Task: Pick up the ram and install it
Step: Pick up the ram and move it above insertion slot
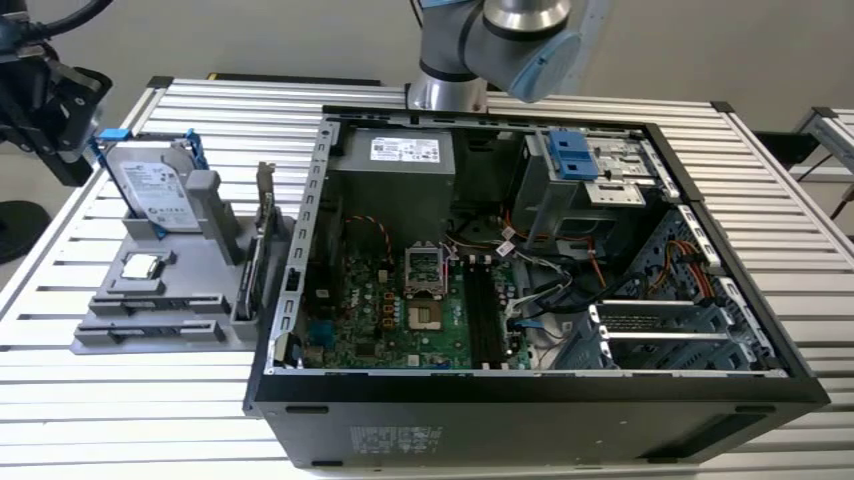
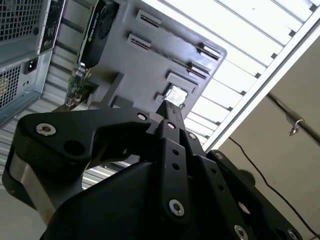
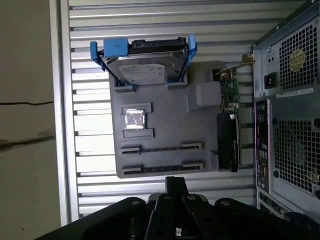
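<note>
I cannot make out the ram for certain. The grey holder has two long slots, each showing a thin dark line seen edge-on. My black gripper hangs above the table at the exterior view's far left, beside the holder and well away from the open computer case. In both wrist views the fingers meet at one tip with nothing between them. In the second wrist view the gripper points toward the holder. The motherboard's black memory slots lie inside the case.
On the holder stand a silver hard drive in a blue bracket, a small square chip and an upright expansion card. The arm's base stands behind the case. The slatted table's edge runs close to the holder.
</note>
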